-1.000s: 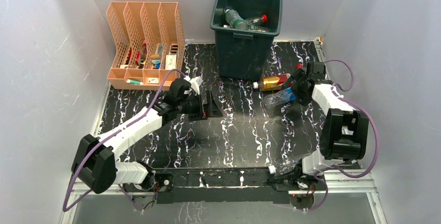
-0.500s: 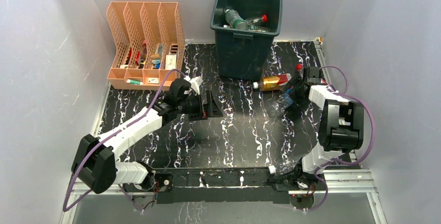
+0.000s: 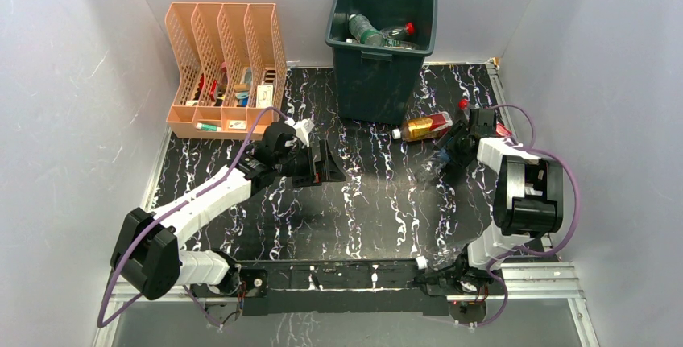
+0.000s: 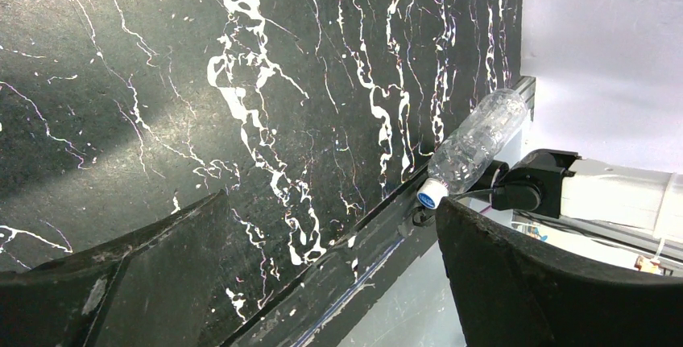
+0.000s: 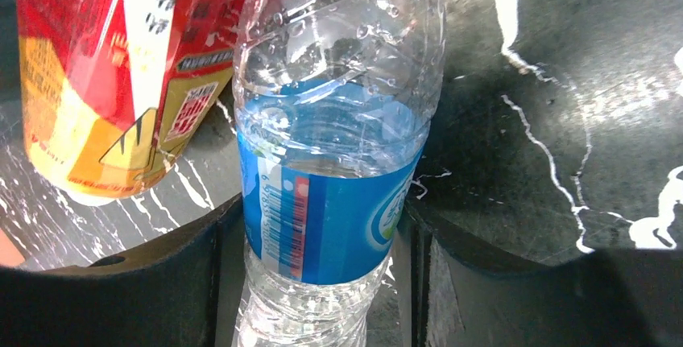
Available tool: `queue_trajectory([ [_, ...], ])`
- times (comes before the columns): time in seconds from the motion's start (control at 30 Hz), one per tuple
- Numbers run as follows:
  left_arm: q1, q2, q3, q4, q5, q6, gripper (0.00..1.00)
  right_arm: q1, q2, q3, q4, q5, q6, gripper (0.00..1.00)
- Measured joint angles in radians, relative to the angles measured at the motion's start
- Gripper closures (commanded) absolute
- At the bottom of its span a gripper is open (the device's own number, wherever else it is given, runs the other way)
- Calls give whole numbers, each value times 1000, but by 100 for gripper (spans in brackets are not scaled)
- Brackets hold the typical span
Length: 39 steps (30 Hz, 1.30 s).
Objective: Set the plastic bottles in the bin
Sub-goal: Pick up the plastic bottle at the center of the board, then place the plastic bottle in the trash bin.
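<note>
Where pale walls (image 3: 72, 81) box in the black, white-veined counter (image 3: 362, 210), the dark green bin (image 3: 378, 81) stands at the back with bottles (image 3: 366, 33) inside. Just right of the bin's base, the right gripper (image 3: 451, 147) is clamped on a clear blue-labelled bottle (image 5: 338, 121) beside a red-and-yellow bottle (image 5: 105, 81). Left of the bin, the left gripper (image 4: 322, 282) gapes wide, holding nothing.

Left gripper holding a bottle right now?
No, the left wrist view shows the left gripper open over bare table, and the clear bottle lies apart at the table's edge.
</note>
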Motion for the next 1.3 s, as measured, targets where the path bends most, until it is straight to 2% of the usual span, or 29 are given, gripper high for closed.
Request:
queue_trajectory([
  [0.23,0,0,0,0,0,0,2,56,-86,-72,-23,-24,-14,45],
  [0.6,0,0,0,0,0,0,2,149,-360,-62,-229,-37,-40,48],
  [0.83,0,0,0,-2,0,3,2,169,-489,176,-319,-38,-65,46],
  [0.9,0,3,0,-2,0,3,2,171,-495,348,-277,-52,-82,46],
  [0.93,0,5,0,-2,0,3,2,172,-486,433,-196,-76,-77,46],
  [0.97,0,9,0,-5,0,4,2,175,-455,490,-171,-101,-65,46],
  [1.03,-1,11,0,-14,-2,4,2,182,-293,676,-32,-179,-43,46],
  [1.3,-6,24,0,-8,-1,3,2,194,-106,826,160,-280,-2,45],
])
